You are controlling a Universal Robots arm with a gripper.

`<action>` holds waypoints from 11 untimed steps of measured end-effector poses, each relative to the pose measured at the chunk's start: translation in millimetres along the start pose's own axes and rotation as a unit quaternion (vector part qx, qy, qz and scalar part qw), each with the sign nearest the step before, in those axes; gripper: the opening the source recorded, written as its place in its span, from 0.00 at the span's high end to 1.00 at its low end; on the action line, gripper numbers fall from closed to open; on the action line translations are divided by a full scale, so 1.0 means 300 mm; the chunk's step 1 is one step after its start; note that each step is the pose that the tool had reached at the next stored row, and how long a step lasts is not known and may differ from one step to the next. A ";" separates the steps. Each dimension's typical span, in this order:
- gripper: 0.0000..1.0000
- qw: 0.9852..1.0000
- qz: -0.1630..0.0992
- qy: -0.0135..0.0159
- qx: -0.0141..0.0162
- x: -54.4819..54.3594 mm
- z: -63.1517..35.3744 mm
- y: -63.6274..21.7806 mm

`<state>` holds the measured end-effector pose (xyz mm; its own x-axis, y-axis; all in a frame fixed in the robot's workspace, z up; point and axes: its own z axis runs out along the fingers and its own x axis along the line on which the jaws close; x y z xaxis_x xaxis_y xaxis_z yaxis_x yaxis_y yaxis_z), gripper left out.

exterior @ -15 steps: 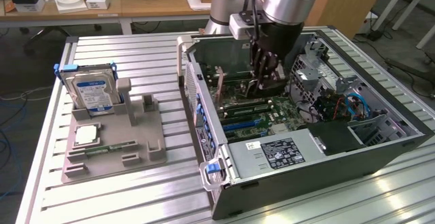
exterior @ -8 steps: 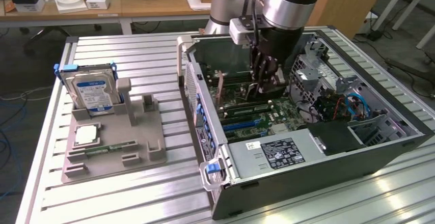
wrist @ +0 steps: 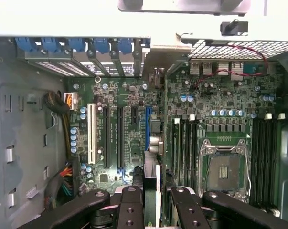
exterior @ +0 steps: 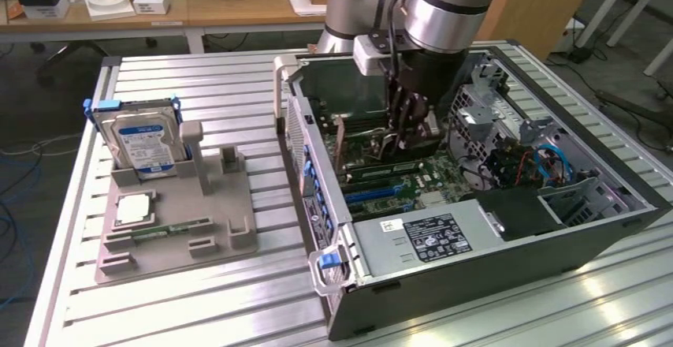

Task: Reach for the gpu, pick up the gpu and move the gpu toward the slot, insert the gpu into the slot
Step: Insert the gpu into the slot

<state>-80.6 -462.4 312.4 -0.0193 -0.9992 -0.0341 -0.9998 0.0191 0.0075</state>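
The gpu [wrist: 152, 171] is a thin dark card seen edge-on between my fingers, and it runs toward its metal bracket [wrist: 156, 76] at the case's rear wall. My gripper [wrist: 155, 193] is shut on its upper edge. The card stands upright over the motherboard, right beside the blue slot [wrist: 147, 119]; whether its edge is seated there I cannot tell. In the exterior view my gripper [exterior: 405, 134] reaches down into the open computer case [exterior: 589, 236], with the gpu [exterior: 379, 151] below its fingers.
Black expansion slots [wrist: 120, 138] and a white one [wrist: 91, 133] lie beside the blue slot. The CPU socket [wrist: 227, 164] and memory slots [wrist: 186, 143] lie on the other side. At the exterior view's left, a grey fixture [exterior: 210, 205] holds a blue-labelled hard drive [exterior: 142, 138].
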 end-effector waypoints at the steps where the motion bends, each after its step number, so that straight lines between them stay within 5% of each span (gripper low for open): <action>1: 0.73 1.000 0.000 0.000 0.000 0.000 0.002 0.001; 11: 0.73 1.000 0.000 0.000 0.000 0.019 0.023 0.003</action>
<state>-81.6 -467.9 305.3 -0.0194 -0.9992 -0.0341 -0.9998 0.0191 0.0074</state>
